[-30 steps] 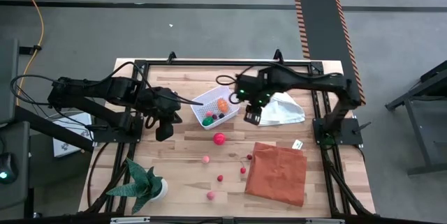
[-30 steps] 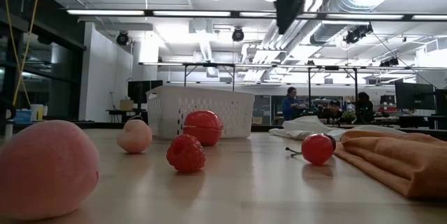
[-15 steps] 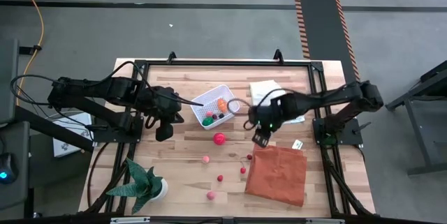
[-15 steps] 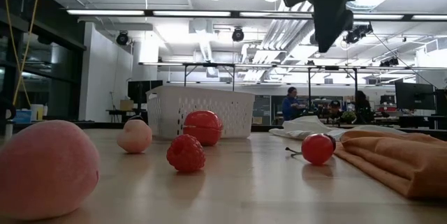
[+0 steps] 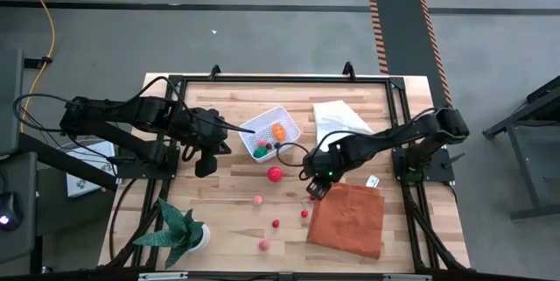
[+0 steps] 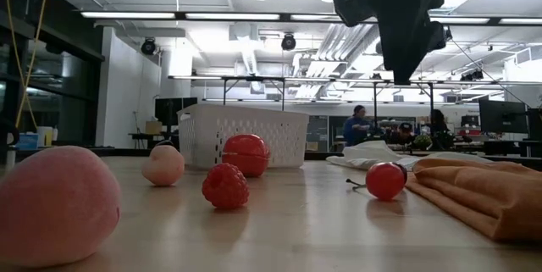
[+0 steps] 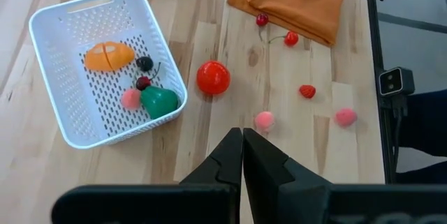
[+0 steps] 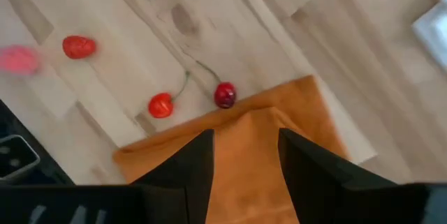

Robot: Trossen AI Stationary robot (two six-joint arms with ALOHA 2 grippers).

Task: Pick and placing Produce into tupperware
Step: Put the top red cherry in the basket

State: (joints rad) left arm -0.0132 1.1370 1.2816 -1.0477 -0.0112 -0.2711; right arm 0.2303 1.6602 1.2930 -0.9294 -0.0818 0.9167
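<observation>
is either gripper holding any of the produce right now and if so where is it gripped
Nothing is held. The right gripper is open and empty above the orange cloth by two cherries. The left gripper is shut on nothing.

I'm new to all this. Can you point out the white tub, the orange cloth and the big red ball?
Tub (image 7: 64,81), left wrist view, on its perforated floor.
Orange cloth (image 5: 350,221), high view, on its middle.
Big red ball (image 7: 213,77), left wrist view, on its middle.

White perforated tub (image 7: 66,77) held orange (image 7: 108,55), green (image 7: 159,101), pink pieces. Red ball (image 7: 213,77) lay on pale wood desk (image 5: 227,185). Orange cloth (image 5: 347,220).
</observation>
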